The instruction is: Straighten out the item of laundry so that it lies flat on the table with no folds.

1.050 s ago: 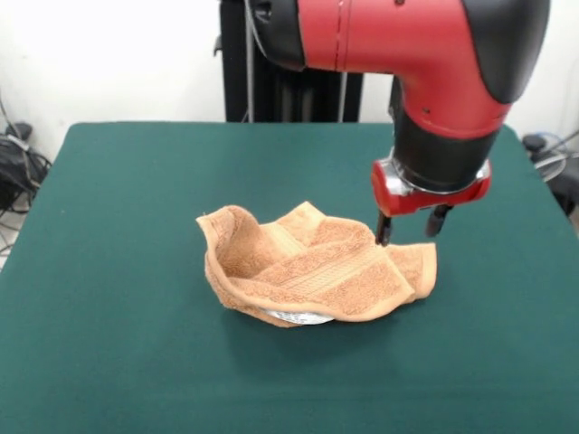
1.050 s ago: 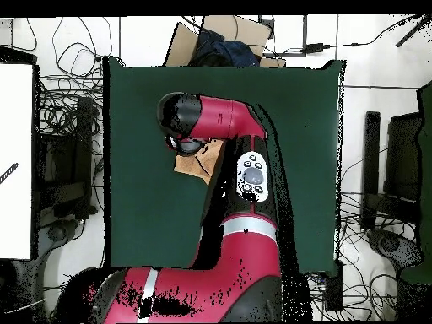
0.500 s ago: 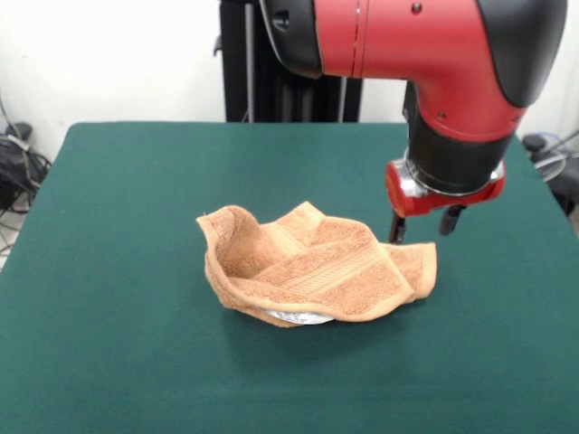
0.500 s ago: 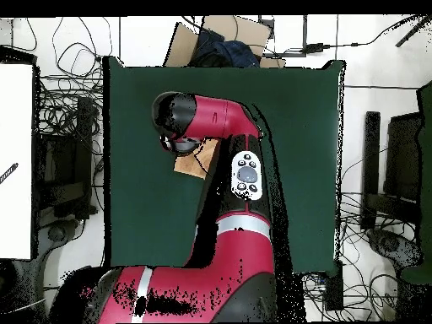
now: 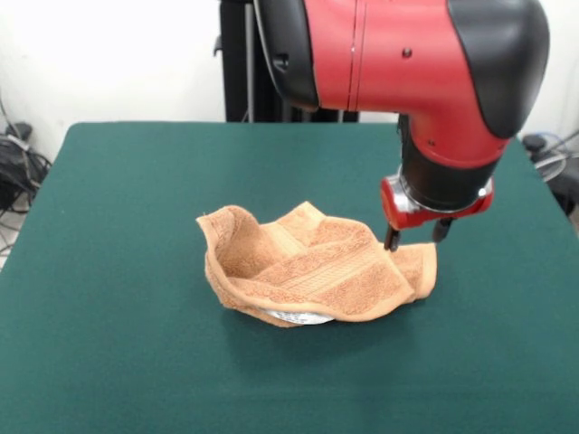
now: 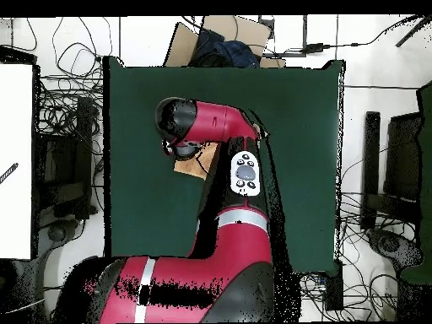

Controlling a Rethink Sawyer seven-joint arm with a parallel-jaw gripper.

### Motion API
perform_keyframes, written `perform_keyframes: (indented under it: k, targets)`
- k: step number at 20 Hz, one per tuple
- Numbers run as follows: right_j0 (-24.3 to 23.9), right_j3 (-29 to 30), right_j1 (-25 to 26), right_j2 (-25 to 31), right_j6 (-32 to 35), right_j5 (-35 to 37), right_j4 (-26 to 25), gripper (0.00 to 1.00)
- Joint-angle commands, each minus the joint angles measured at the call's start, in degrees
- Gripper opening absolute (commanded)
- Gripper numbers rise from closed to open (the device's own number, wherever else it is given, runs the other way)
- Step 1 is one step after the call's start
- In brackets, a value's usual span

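Towel (crumpled, long axis left-right) lies on table; spread-fingered hand hovers at its right corner.

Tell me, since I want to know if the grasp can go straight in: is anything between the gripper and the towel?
Nothing visible is. In the front view the gripper hangs open right above the towel, at its corner on the picture's right, with only air under the fingertips. The table around the towel shows bare green felt, but for something silvery peeking out from under the towel's front edge.
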Motion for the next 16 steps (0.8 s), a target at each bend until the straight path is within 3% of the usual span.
perform_keyframes:
  k: [1, 12, 16]
  targets:
    - [-0.39, 2.25, 2.07, 3.5, 11.11, 1.36, 2.4, 1.0]
    - [-1.19, 5.24, 2.26, 4.16, 12.22, -2.68, 5.15, 1.0]
    - [-0.31, 1.54, 3.46, 2.81, 10.53, -0.02, 3.52, 1.0]
